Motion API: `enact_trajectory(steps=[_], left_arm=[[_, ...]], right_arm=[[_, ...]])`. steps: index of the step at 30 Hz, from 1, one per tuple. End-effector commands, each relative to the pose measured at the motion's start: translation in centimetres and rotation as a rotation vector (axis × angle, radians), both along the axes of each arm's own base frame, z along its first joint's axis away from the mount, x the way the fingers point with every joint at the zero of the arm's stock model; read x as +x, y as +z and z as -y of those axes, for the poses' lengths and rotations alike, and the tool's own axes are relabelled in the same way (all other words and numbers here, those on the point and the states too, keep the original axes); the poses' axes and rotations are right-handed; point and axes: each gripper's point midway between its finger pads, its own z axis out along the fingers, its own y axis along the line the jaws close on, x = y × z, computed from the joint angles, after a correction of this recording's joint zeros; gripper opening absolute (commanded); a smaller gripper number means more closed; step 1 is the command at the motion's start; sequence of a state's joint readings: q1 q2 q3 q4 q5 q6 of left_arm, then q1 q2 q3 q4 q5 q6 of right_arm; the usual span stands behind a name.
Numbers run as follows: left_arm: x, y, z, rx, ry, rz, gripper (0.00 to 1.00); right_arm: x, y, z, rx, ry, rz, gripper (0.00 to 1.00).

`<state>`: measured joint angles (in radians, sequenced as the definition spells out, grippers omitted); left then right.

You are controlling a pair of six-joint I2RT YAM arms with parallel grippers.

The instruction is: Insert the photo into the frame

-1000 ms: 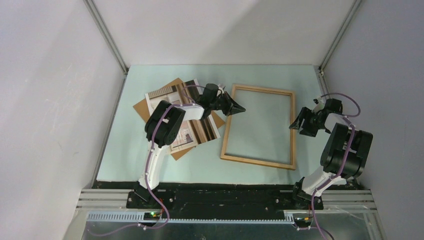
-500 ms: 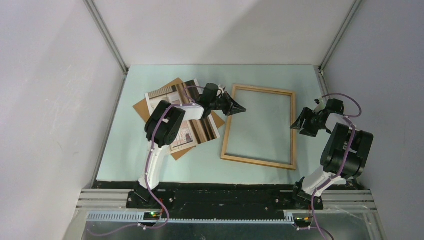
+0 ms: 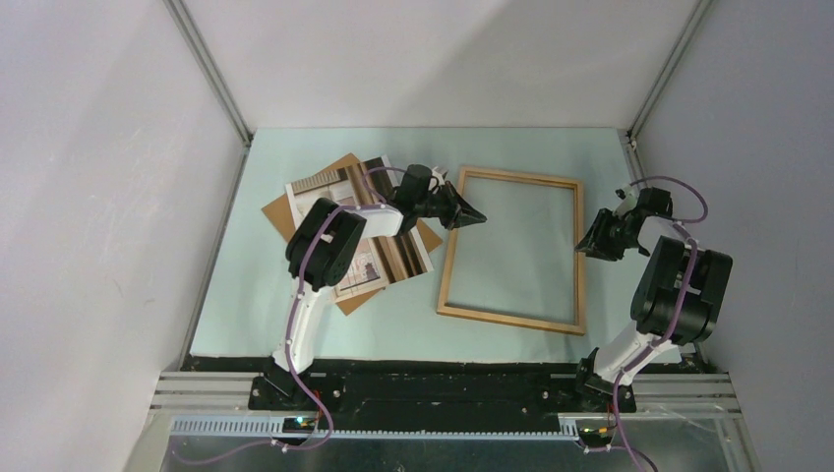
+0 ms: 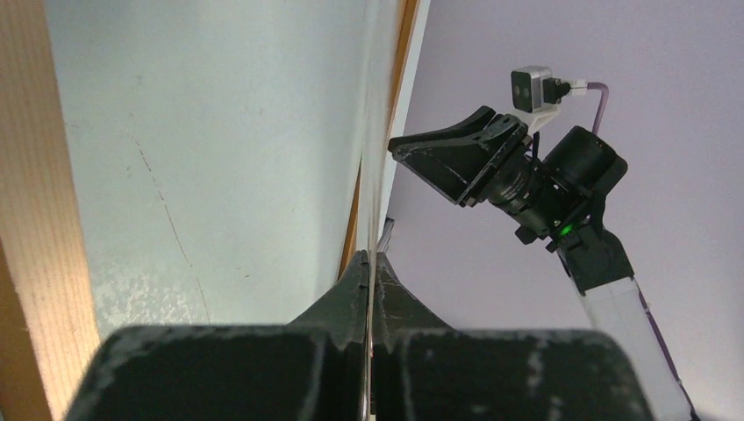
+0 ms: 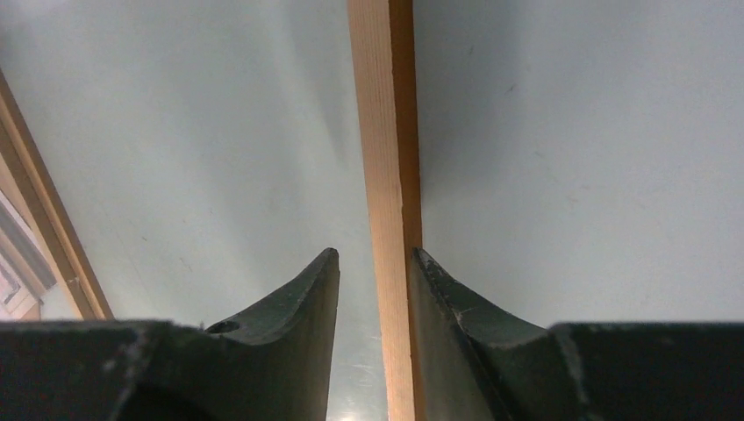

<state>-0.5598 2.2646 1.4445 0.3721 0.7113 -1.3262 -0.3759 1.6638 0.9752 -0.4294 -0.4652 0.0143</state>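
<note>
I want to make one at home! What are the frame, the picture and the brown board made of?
The frame looks like pale bare wood: fine grain lines run along it. The photo seems thin printed paper, lying flat. The brown board under it looks like plain matt cardboard or fibreboard; I can't tell which.

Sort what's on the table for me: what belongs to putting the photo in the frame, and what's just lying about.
For the job:
- photo
- frame
- right gripper, jaws astride the frame's right rail
- left gripper, shut, by the frame's left rail

Lying about:
- brown board, under the photo
</note>
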Motion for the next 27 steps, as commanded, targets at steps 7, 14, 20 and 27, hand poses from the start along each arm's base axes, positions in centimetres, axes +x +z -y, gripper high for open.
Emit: enact_trajectory(steps=[7,14,20,27], left_arm=[[-0.5,5.6,1.3,-0.077,-0.063,0.143,0.00],[-0.6,5.7,1.4,-0.081,-0.072,0.147,0.00],[-0.9,6.8,1.5,-0.104,-0.091,0.167,0.00],[-1.1,9.8,1.8,-0.160,-0.112,0.221,0.00]], right_arm=[[2.4,-0.1,0.9,-0.066,0.011,0.007,0.37],[2.6,-0.6,0.8,-0.070,0.015,-0.005,0.31],[2.6,-0.8,0.8,-0.064,0.017,-0.007,0.20],[2.5,-0.8,0.5,-0.047,0.024,-0.005,0.09]])
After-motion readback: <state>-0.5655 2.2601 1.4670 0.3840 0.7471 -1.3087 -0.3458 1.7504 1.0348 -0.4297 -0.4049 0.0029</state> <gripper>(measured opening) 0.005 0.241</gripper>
